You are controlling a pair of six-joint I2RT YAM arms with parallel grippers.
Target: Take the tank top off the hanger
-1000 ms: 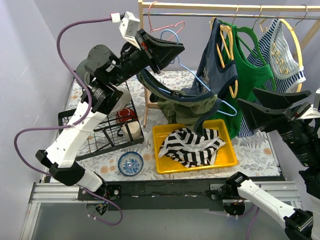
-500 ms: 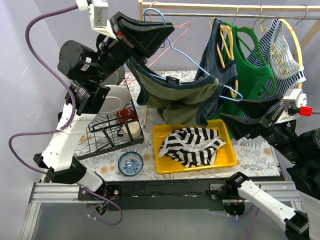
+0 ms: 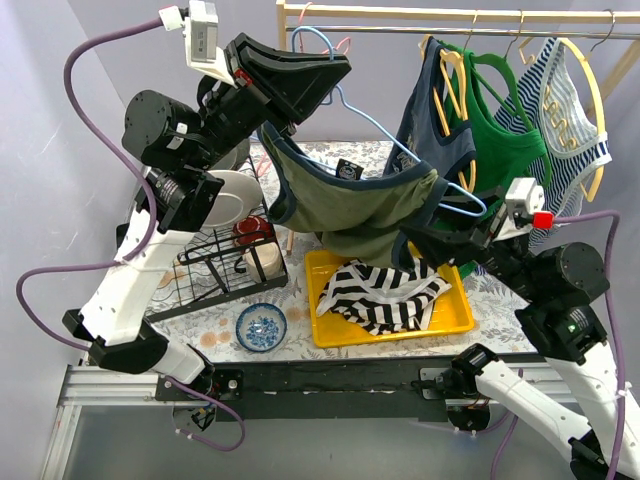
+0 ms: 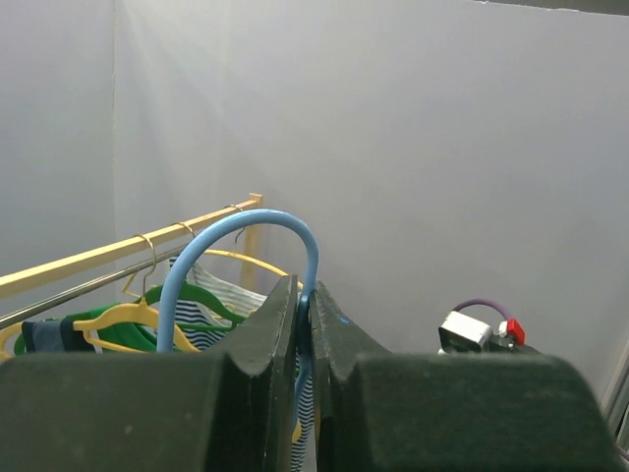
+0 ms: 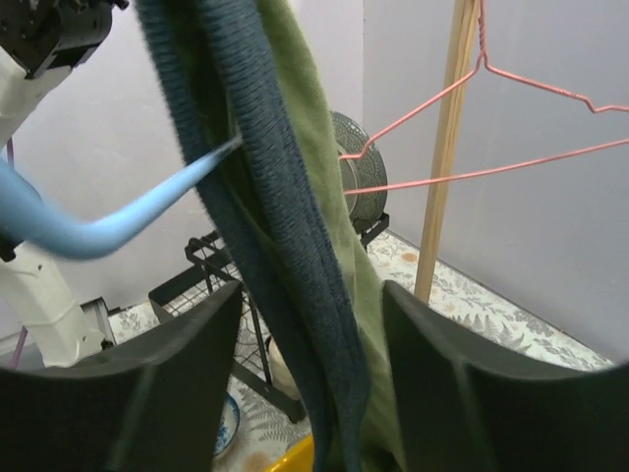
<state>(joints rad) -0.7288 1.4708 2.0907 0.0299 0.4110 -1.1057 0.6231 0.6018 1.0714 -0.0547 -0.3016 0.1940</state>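
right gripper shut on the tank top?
No: in the right wrist view the right gripper stands open, a strap of the tank top hanging between its jaws.

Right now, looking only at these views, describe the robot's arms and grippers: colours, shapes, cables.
The left arm and right arm have white shells and round black joints. The left gripper and right gripper are black, with broad wedge-shaped fingers. Each wrist carries a white box. A purple cable loops along each arm.

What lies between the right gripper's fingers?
A navy-trimmed strap of the olive tank top hangs between the open fingers of the right gripper; the right wrist view shows it.
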